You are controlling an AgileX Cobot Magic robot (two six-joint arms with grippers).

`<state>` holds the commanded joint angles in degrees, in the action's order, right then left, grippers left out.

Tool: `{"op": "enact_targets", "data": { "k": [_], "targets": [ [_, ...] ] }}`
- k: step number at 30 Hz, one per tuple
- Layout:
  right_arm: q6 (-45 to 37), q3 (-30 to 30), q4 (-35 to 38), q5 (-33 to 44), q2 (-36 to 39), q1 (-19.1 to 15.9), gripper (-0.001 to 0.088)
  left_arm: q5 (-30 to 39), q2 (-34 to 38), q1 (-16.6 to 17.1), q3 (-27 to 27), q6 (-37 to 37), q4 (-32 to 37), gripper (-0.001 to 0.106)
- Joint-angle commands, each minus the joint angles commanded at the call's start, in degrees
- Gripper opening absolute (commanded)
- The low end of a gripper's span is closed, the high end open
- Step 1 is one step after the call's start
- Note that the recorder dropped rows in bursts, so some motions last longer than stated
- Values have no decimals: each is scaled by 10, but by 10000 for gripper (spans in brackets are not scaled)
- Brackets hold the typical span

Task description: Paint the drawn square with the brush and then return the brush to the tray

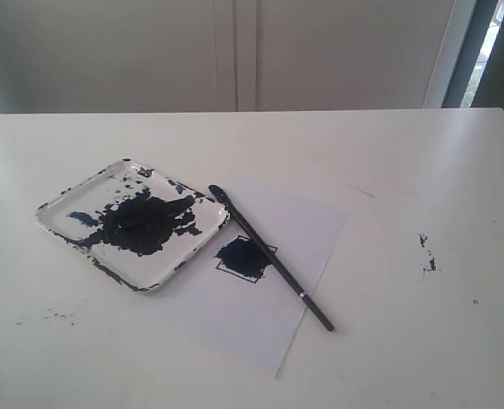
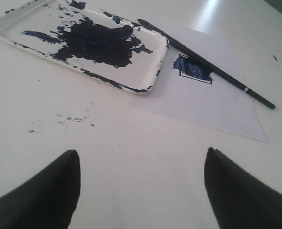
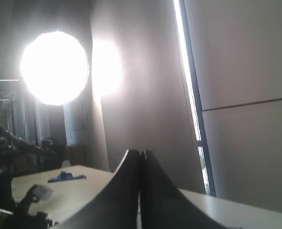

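Observation:
The white tray (image 1: 64,223) (image 2: 150,67), pooled with dark navy paint, lies left of centre on the table. The black brush (image 1: 273,260) (image 2: 212,68) rests slanted, its dark tip on the tray's right rim and its handle across the white paper (image 1: 294,247) (image 2: 212,109). The drawn square (image 1: 245,257) (image 2: 194,69) is smeared dark blue, just beside the brush. My left gripper (image 2: 141,157) hovers open over bare table, well short of the tray. A dark bit at the exterior view's lower left corner may be that arm. My right gripper (image 3: 141,152) is shut, empty, pointing away at a wall.
Paint flecks mark the table at right (image 1: 427,256) and in front of the tray (image 1: 60,317) (image 2: 69,119). The table's far edge meets a pale wall. A bright round lamp (image 3: 55,67) and another table with a blue item (image 3: 64,177) appear in the right wrist view.

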<state>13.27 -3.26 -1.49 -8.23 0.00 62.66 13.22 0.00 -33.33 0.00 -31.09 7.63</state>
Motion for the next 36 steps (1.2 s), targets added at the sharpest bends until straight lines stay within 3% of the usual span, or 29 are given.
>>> {"op": "enact_targets", "data": {
  "k": [8,12,14,36],
  "targets": [
    [0,0,0,345,0,0,0,0,0,0,0,0,1,749],
    [84,13,7,421,0,0,0,2,0,0,0,0,1,749],
    [112,14,7,425,0,0,0,5,0,0,0,0,1,749],
    [112,14,7,425,0,0,0,5,0,0,0,0,1,749]
  ]
}}
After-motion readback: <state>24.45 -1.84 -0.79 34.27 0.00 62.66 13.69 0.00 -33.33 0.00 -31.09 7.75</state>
